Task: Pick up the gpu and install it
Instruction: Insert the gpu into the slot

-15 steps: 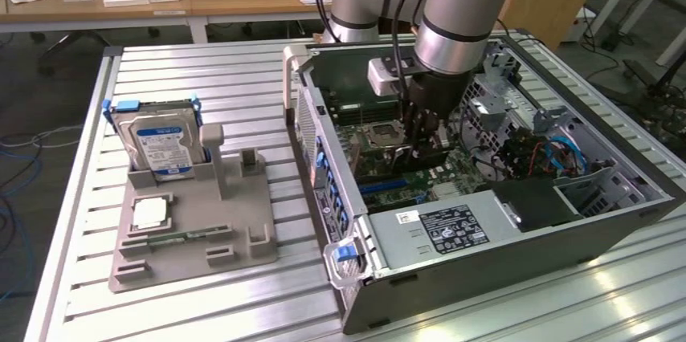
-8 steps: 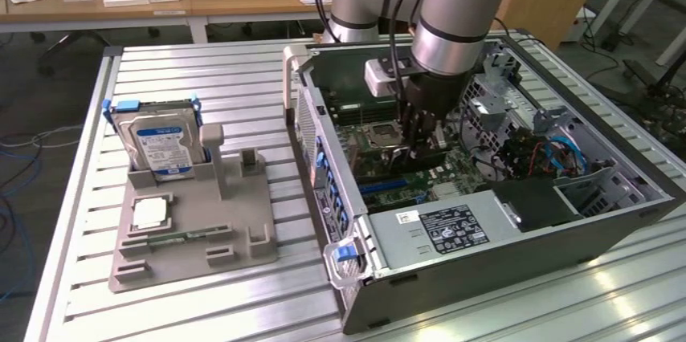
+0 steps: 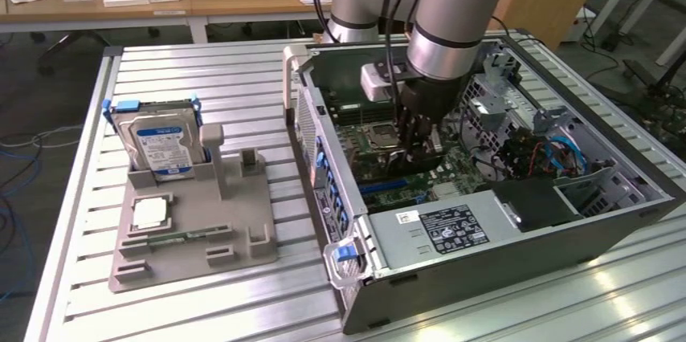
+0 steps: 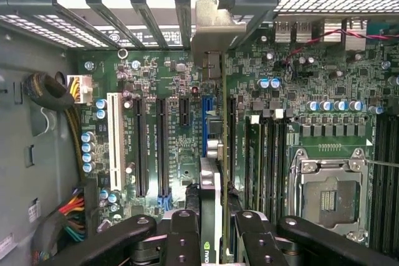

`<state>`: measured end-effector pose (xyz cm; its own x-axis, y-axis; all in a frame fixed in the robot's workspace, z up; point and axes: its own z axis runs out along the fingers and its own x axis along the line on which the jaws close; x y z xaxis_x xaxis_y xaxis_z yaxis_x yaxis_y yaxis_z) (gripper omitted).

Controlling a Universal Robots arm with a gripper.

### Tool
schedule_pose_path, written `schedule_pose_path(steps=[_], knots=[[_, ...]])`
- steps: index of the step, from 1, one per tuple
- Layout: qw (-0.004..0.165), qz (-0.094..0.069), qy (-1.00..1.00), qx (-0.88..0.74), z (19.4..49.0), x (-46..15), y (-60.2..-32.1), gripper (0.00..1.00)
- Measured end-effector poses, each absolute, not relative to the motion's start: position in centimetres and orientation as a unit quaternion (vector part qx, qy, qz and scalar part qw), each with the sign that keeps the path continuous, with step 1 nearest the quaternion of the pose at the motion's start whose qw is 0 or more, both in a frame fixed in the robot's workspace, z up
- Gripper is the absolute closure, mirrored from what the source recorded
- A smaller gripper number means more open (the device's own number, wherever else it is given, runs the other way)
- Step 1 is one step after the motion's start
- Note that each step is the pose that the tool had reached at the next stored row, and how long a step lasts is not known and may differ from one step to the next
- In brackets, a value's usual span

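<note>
**GPU held edge-on over the motherboard slots**

Wrist view: the gripper (image 4: 211,232) is seen closed narrowly on the gpu (image 4: 212,154), which is held on edge between the fingers (image 4: 184,241), its silver bracket reaching the rear slot openings of the computer case (image 4: 37,123). The card is lined up beside the blue expansion slot (image 4: 204,123) on the motherboard (image 4: 162,79); whether its edge connector is already touching the slot cannot be told.

Trouble could arise, it is judged, if the card were pressed down while slightly off the slot: the connector could bind, or the bracket could catch on the rear frame. A thin grip on a flat card could also allow it to tilt.

In the exterior view, the gripper (image 3: 413,145) is lowered inside the open case (image 3: 504,230), which lies on a slatted metal table (image 3: 193,69). Well apart, toward the exterior view's left, a grey fixture tray (image 3: 193,246) is seen carrying a hard drive (image 3: 161,145) upright and a memory stick (image 3: 177,238) lying flat. Wooden desks (image 3: 161,1) with small items and loose floor cables (image 3: 16,157) are seen behind.
</note>
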<state>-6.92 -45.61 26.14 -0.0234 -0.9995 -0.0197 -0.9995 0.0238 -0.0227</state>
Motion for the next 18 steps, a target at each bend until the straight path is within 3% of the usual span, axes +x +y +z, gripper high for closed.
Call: schedule_pose_path(steps=[18], knots=[[0.015,-0.001,0.715,-0.699,26.12,-7.74,-46.09,0.73]])
